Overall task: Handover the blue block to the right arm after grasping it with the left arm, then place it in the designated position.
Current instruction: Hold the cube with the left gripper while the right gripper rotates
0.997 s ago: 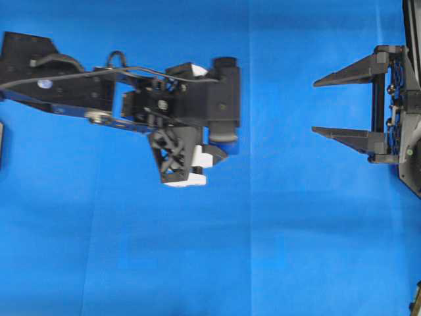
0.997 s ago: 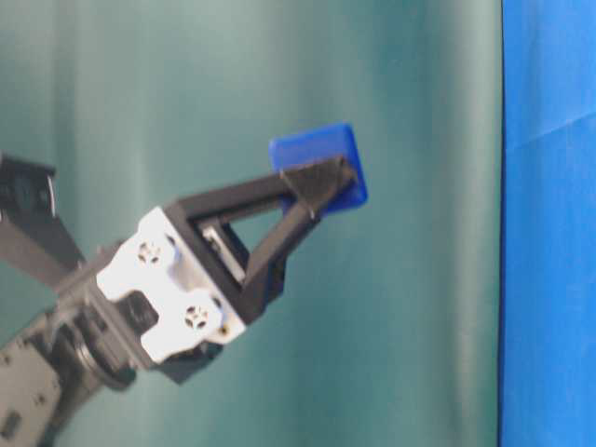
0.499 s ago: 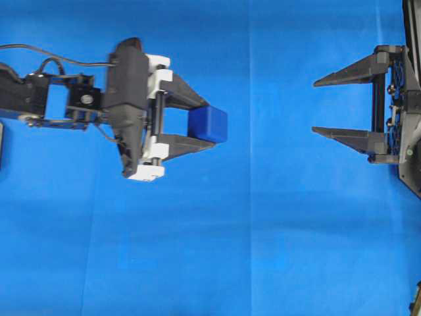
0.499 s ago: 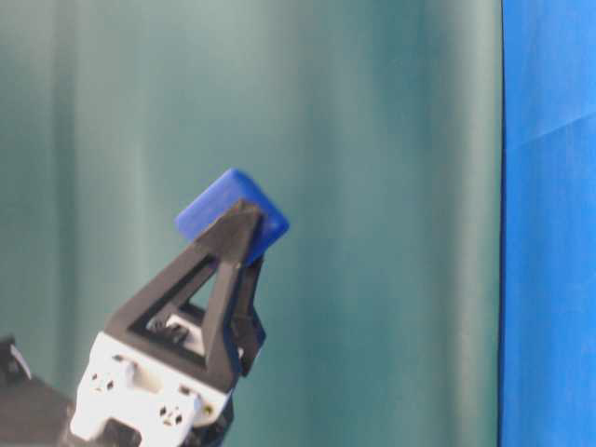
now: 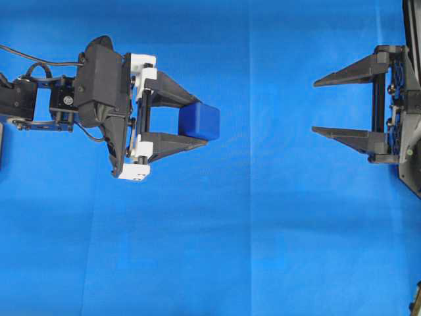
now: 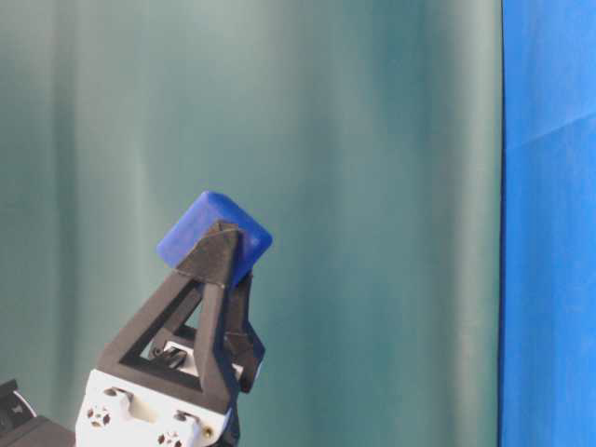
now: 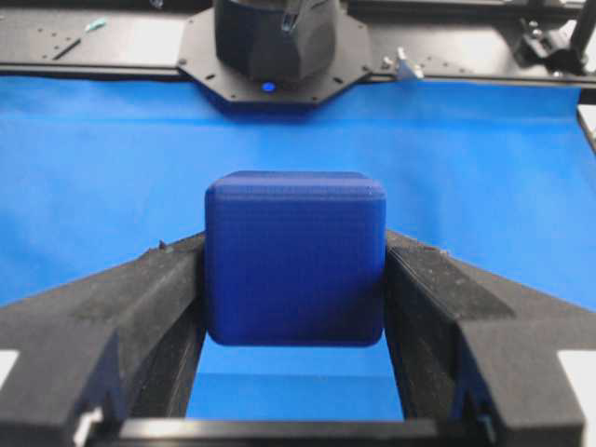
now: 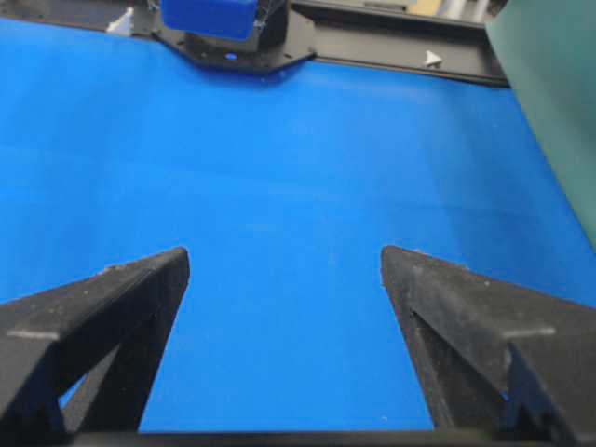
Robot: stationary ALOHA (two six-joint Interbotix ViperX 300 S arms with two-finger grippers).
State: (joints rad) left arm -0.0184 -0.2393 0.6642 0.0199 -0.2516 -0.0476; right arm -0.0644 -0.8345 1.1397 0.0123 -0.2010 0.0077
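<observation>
Look first at the overhead view: your left arm's gripper (image 5: 197,122), the one with the white plastic bracket and two pointed black fingers, sits on the left side of the bright blue cloth (image 5: 263,250) and points toward the right. Its fingers are clenched on the small dark-blue cube with rounded edges, the blue block (image 5: 200,121), which sits right at the fingertips with one finger against each of two opposite faces. In the left wrist view you see the same grip up close: the blue block (image 7: 294,258) fills the gap between the two black fingers (image 7: 140,298), touching both, with the cloth showing beneath it and a black arm base (image 7: 275,42) at the far edge of the cloth. From table level the left gripper (image 6: 219,247) points upward at a tilt against the dark green curtain (image 6: 372,186), and the block (image 6: 212,235) rides at the very tips, clear of any surface in that view. Now turn to your right arm's gripper (image 5: 325,107), the all-black one at the right edge of the overhead view: its two pointed fingers are spread wide and hold nothing, aimed leftward toward the block but well apart from it. The right wrist view confirms it, with the two fingers (image 8: 102,317) standing far apart over bare cloth and the block (image 8: 209,17) visible only at the top edge, far ahead.
</observation>
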